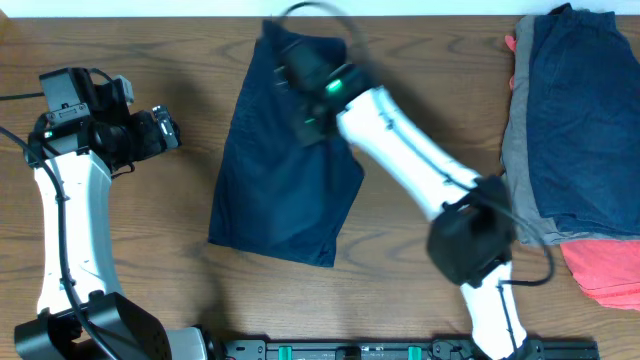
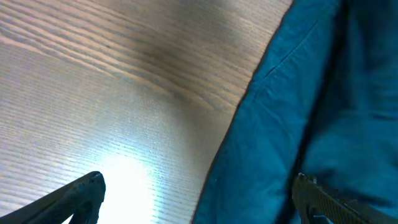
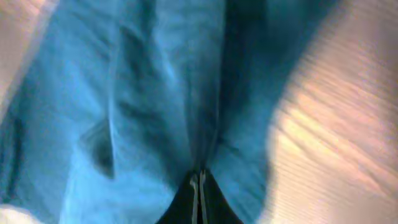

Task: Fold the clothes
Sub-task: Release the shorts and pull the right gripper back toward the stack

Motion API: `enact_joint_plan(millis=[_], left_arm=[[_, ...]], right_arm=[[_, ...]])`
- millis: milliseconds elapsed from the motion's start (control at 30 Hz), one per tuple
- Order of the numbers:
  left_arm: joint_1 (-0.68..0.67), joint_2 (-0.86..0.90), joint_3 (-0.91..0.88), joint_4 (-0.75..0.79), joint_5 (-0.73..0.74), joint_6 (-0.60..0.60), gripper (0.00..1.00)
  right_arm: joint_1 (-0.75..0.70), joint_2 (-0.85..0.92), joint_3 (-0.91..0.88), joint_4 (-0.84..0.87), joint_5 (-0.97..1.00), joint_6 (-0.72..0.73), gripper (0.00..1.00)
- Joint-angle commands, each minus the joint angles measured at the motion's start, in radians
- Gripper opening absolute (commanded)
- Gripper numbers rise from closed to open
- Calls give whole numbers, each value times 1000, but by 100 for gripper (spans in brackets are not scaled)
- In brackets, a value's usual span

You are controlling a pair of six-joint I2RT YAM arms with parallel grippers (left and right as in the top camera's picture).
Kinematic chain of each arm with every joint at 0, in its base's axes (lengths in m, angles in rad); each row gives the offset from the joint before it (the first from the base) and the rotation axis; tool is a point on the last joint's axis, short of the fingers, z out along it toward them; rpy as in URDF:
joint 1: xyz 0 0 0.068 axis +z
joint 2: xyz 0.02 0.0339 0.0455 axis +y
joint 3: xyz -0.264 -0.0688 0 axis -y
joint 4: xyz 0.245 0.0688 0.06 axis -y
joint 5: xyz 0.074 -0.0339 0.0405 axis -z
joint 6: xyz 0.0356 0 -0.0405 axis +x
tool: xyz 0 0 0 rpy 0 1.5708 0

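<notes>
well, from overhead my right pincer (image 1: 283,62) sits on the far end of the navy shorts (image 1: 280,200), which are partly lifted off the worktop (image 1: 390,290) and stretch from that pincer back toward my base. the pincer is dark and blurred against the cloth, so this view does not tell me how its jaws stand. my left pincer (image 1: 172,130) is off to the left of the shorts, apart from them, over bare wood. well to the right of my right pincer, at the worktop's edge, is a pile of clothes: a navy piece (image 1: 585,110) on top, a grey piece (image 1: 518,150) showing beneath it along the left side, and a coral-red piece (image 1: 610,275) sticking out at the near end.

from the left wrist, my left pincer (image 2: 199,196) stands spread wide, one finger (image 2: 78,196) over the wood and the other over blue cloth, with nothing between them. the edge of the shorts (image 2: 292,137) runs slantwise ahead of the pincer, filling its right side; the worktop (image 2: 93,81) fills its left.

from the right wrist, a blurred picture, my right pincer (image 3: 200,193) has its fingers pressed together, clamped on a ridge of the shorts (image 3: 155,93) that rises straight ahead from the tips. blue cloth covers most of the view ahead and to the left; bare worktop (image 3: 336,137) shows to the right.
</notes>
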Motion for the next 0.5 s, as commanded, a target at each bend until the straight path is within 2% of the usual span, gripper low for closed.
enact_joint_plan(millis=[0,167,467], left_arm=[[4,6,22,-6,-9,-5,97],[4,6,22,-12,-9,-5,97],[4,6,22,-18,-8,-5,97]], right_arm=[[-89,-58,19,-114,-43,26,1],[-190,-58,14,-259,-27,25,1],[-346,-64,12,-375,48,24,1]])
